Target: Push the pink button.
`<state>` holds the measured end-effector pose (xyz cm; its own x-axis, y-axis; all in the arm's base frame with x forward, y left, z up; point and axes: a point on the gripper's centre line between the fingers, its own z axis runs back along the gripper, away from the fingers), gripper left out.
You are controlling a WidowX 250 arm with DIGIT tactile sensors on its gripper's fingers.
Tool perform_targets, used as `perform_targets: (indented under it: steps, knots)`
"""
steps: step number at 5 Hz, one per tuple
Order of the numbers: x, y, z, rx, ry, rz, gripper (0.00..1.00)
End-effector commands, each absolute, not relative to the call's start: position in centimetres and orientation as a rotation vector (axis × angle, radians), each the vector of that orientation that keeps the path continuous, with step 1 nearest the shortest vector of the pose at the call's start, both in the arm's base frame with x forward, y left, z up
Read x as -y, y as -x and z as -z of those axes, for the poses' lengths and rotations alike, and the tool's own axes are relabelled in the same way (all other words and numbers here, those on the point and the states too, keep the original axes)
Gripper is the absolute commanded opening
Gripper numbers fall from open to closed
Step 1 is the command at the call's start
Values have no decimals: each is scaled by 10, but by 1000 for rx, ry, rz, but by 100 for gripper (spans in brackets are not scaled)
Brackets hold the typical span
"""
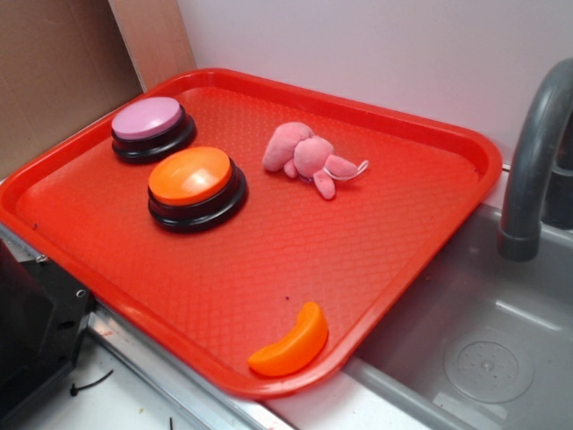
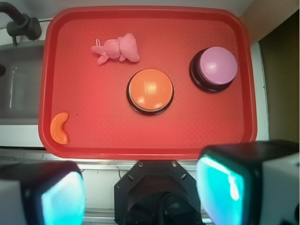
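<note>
A red plastic tray (image 1: 394, 233) is lying on a counter (image 1: 134, 394) beside a grey sink (image 1: 483, 340) with a dark curved faucet (image 1: 537, 152). In the exterior view, the pink button (image 1: 148, 119), a pale lilac dome on a black base, is sitting near the tray's far left corner, at about ten o'clock from the tray's middle. Just beside it, toward four o'clock, the orange button (image 1: 191, 177) of the same shape is standing, close but apart from it. A small pink plush toy (image 1: 309, 157) is lying on its side near twelve o'clock, and an orange crescent-shaped piece (image 1: 291, 345) is resting by the near rim at six o'clock.

In the wrist view, the gripper (image 2: 140, 194) is hanging above the counter outside the tray's near edge, well apart from the pink button (image 2: 216, 66), which is sitting on the tray's right side. Its jaws are spread wide, pinching nothing.
</note>
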<state>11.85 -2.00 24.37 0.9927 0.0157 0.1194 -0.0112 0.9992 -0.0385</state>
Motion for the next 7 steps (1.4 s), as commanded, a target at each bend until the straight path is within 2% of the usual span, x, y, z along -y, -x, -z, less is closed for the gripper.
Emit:
perform_targets:
  steps: [1, 2, 3, 4, 5, 6, 7]
  knots:
    - [20, -119, -244, 120, 38, -14, 100]
    - [-30, -169, -200, 98, -73, -179, 100]
    - [-69, -216, -177, 142, -146, -256, 100]
    - [-100, -234, -157, 180, -163, -294, 100]
    - [-117, -243, -128, 163, -187, -289, 100]
    - [-136, -239, -100, 146, -169, -266, 100]
    - [-145, -238, -83, 149, -167, -304, 100]
